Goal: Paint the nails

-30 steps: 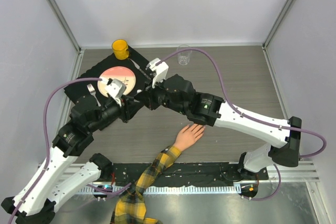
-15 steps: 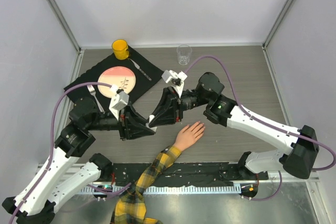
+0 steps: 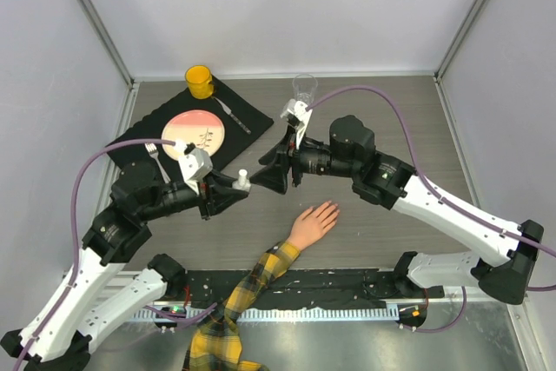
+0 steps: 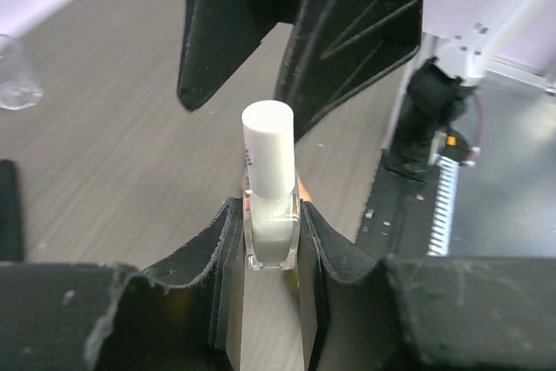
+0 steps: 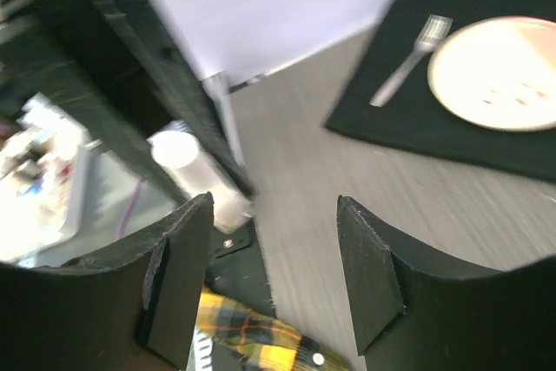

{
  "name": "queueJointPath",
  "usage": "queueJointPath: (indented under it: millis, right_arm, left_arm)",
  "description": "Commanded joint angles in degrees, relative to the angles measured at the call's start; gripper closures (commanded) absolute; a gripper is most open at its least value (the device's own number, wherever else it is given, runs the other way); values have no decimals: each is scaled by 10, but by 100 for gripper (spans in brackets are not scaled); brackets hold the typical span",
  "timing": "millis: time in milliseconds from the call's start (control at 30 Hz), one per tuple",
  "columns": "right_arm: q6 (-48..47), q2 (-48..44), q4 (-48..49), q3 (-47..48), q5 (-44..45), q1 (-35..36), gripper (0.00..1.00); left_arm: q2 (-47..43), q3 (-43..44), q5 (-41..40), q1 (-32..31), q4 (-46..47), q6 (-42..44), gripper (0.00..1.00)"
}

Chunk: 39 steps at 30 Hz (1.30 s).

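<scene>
My left gripper (image 4: 271, 225) is shut on a small clear bottle (image 4: 271, 234) with a white cap (image 4: 268, 149), held out upright above the table. In the top view the bottle (image 3: 242, 182) points up beside my right gripper (image 3: 271, 178), which stands open just past the cap without touching it. The right wrist view has the cap (image 5: 186, 161) left of the open right gripper (image 5: 274, 208). The peach mannequin hand (image 3: 313, 221) lies flat below both grippers, on a plaid sleeve (image 3: 252, 280). Its nails are pale pink.
A black placemat (image 3: 239, 115) at the back left carries a pink plate (image 3: 195, 134) and a fork (image 3: 155, 154). A yellow cup (image 3: 199, 81) and a clear glass (image 3: 304, 89) stand near the back edge. A black rail (image 3: 347, 286) runs along the near edge.
My right gripper has opened wide and drawn back to the right, off the bottle's cap. The left gripper kept its hold on the bottle and moved slightly right.
</scene>
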Motion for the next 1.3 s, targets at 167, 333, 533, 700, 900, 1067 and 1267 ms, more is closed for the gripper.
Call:
queueJointPath:
  millis: [167, 333, 533, 700, 900, 1067, 1267]
  right_arm:
    - [-7, 28, -71, 97, 258, 105, 36]
    - [-3, 53, -69, 127, 292, 125, 37]
    - [0, 80, -71, 157, 318, 133, 43]
    - [7, 102, -63, 169, 300, 138, 55]
    - [0, 104, -65, 166, 269, 139, 99]
    - [-136, 51, -76, 87, -122, 84, 99]
    - [-93, 46, -16, 33, -356, 33, 99]
  left_arm:
    - [-36, -4, -129, -2, 7, 43, 100]
    - [-31, -4, -140, -3, 5, 42, 100]
    - [-33, -5, -130, -3, 6, 34, 100]
    - [-33, -5, -132, -3, 6, 29, 100]
    - [-26, 1, -118, -3, 3, 23, 100]
    - [-2, 12, 122, -2, -10, 19, 100]
    - [29, 7, 295, -2, 74, -37, 100]
